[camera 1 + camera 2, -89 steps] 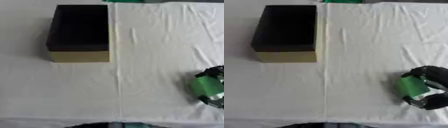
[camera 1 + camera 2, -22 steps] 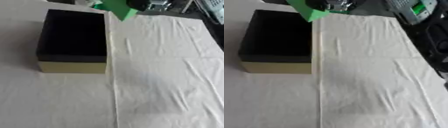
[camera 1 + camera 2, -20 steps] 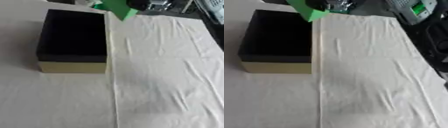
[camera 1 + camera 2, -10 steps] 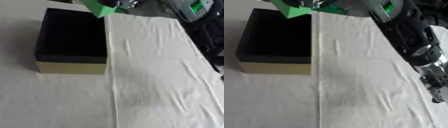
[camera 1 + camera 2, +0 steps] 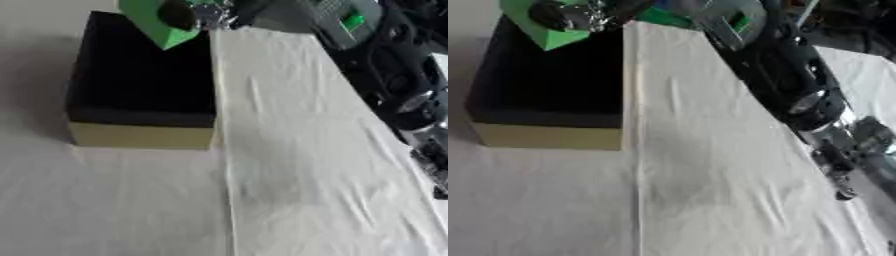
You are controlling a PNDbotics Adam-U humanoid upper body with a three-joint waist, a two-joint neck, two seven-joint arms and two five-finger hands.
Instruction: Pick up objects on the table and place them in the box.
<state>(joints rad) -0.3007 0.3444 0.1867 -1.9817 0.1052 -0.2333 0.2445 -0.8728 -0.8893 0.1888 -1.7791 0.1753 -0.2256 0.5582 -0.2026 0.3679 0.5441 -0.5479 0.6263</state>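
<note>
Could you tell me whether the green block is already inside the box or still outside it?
Still outside: the right hand holds the green block over the far end of the open box.

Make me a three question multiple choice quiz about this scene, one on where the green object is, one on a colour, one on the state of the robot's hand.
1. Where is the green block?
A. Over the box's far end
B. On the cloth beside the box
C. At the table's near edge

2. What colour is the inside of the box?
A. White
B. Black
C. Red

3. What is the right hand doing?
A. Resting open
B. Curled, empty
C. Holding the block

Answers: 1 A, the block hangs above the far part of the opening. 2 B, the interior is dark black. 3 C, its fingers curl round the block.
</note>
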